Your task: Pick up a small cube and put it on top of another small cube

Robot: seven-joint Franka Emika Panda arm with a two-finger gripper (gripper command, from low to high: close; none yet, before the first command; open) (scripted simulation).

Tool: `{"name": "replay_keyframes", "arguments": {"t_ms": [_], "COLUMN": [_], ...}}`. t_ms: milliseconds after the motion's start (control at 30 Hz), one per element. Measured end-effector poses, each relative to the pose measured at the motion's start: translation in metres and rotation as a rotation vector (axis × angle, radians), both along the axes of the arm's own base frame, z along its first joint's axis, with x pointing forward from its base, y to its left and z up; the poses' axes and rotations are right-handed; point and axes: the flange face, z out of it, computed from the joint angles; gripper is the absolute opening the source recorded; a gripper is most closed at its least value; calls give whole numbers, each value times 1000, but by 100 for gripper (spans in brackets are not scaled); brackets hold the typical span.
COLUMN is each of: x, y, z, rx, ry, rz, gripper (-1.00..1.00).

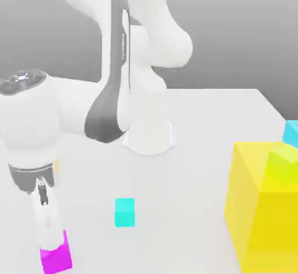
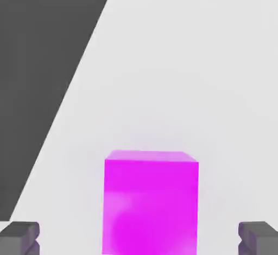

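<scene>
Pincer (image 2: 139, 237) released, centred over magenta cube (image 2: 151, 202).
Cube sits between both fingertips (image 2: 21, 236), untouched; cyan cube (image 1: 124, 212) lies near the exterior view's middle.

A: How is the arm posed?

B: In the exterior view the white arm bends down from its base, the wrist points straight down, and the tool (image 1: 51, 232) hangs at the exterior view's left.

A: And the tool's fingers?

B: Spread wide. In the hand view each grey fingertip (image 2: 20, 236) sits far out to one side, with a broad gap between them, neither pad touching anything.
</scene>
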Motion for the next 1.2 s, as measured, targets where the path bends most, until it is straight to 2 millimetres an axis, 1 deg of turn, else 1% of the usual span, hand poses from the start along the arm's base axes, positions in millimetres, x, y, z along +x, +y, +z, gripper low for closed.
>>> {"name": "replay_keyframes", "arguments": {"t_ms": [33, 67, 233, 267, 300, 367, 433, 467, 533, 567, 633, 667, 733, 767, 833, 900, 933, 967, 1000, 1067, 1100, 1200], "x": [-1, -1, -1, -1, -1, -1, -1, 3, 25, 36, 51, 55, 58, 55, 38, 15, 1, -9, -13, -15, -16, -16], "y": [0, 0, 0, 1, 0, 0, 0, 7, 46, 70, 119, 147, 221, 260, 334, 385, 410, 424, 430, 433, 434, 434], "z": [-14, -25, -25, -31, -27, -7, 18, 32, 65, 83, 115, 131, 165, 185, 222, 255, 271, 276, 270, 245, 233, 233], "rx": [1, 1, 0, 1, 1, 1, 1, 2, 5, 7, 10, 12, 15, 16, 16, 13, 11, 8, 6, 5, 5, 5], "ry": [1, 2, -1, 0, 0, 0, 1, 0, -7, -9, -14, -16, -17, -17, -14, -8, -4, -1, 0, 1, 2, 2], "rz": [-2, -2, -2, -2, -3, -4, -3, 12, 100, 151, 250, 305, 449, 526, 673, 778, 833, 865, 878, 885, 887, 887], "gripper": [0, -100, -100, -100, -100, -100, -100, -100, -100, -100, -100, -100, -100, -100, -100, -100, -100, -100, -100, -100, 100, 100]}}
